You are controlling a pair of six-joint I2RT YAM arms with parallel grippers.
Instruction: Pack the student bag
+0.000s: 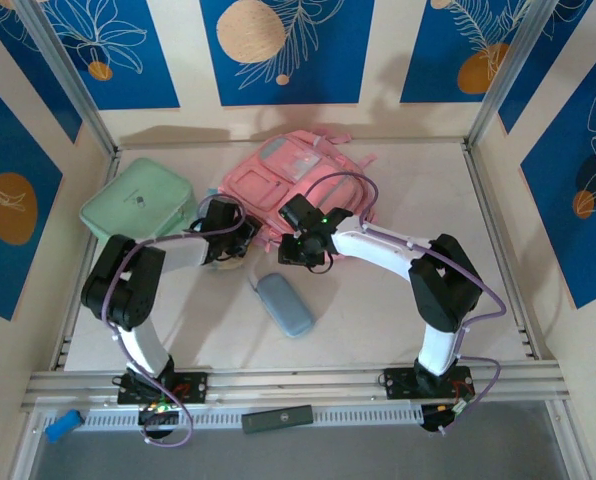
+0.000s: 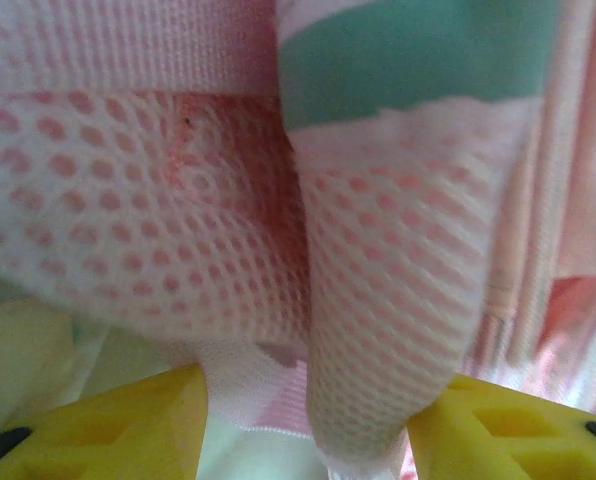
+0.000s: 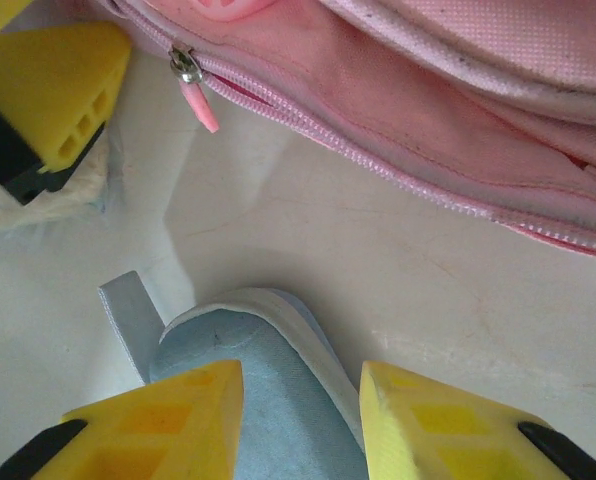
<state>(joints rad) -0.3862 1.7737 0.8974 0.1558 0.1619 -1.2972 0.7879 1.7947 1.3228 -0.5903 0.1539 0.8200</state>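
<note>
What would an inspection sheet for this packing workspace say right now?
Surface: white table, no spills seen.
Job's things: pink student bag lying at the back.
Clutter: mint green case left of the bag; grey-blue pouch in front of it.
Tools: left tool astride the bag's mesh fold, grip unclear; right tool open above the pouch's end.
Cables: purple cables run along both arms, one arching over the bag.
Surroundings: blue patterned wall panels, metal frame.

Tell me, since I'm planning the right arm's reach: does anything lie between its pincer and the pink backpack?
Nothing visible does. Ahead of the right pincer, bare white table runs to the zipped edge of the soft pink fabric backpack. The blue-grey fabric pouch sits at its tips, short of the bag.
</note>
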